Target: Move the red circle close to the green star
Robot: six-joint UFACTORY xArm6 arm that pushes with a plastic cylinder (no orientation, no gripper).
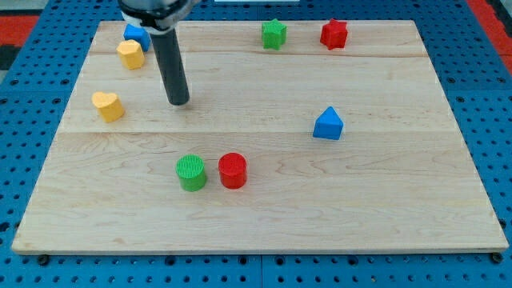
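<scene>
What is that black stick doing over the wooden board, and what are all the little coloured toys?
The black stick is the end of a robot arm. It has no hand, so it holds nothing; it only pushes things with my tip, which sits on the wooden board. There is just one picture, from one camera looking down at the board.

The toys are small blocks. Near the view's bottom sit a red circle and a green circle, side by side. At the view's top are a green star and a red star. A blue triangle is on the view's right. On the view's left are two yellow blocks and a blue block. My tip is between those left blocks and the circles, touching none.
</scene>
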